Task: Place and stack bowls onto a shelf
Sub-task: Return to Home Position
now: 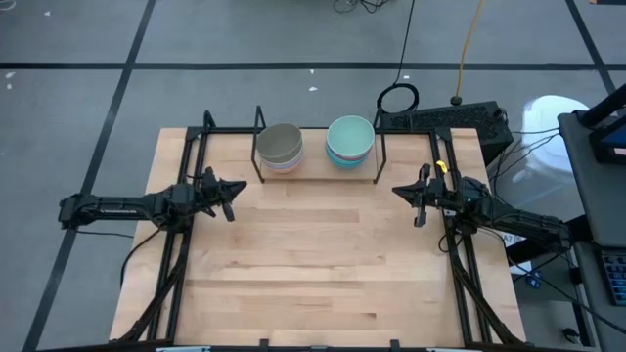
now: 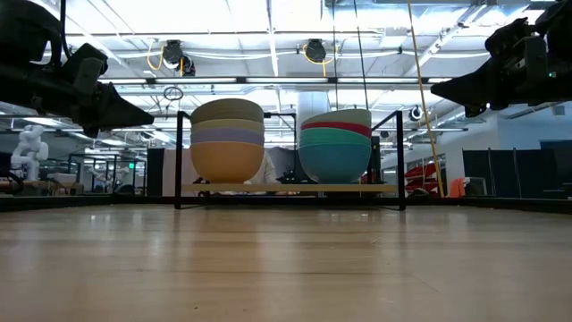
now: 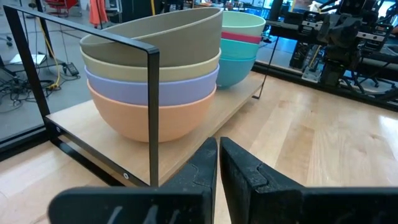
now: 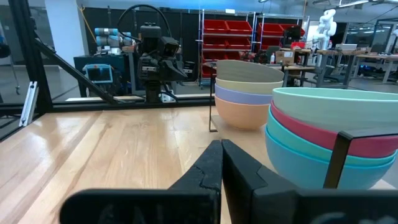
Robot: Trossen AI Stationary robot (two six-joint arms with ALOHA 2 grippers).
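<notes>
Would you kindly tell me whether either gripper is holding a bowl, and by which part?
Nothing is held. The left gripper and the right gripper are both shut on nothing, apart from the bowls stacked on the shelf.

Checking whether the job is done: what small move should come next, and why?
Probably retract the left gripper and right gripper to rest: both are shut, empty and clear of the shelf, where the bowls sit in two stacks.
</notes>
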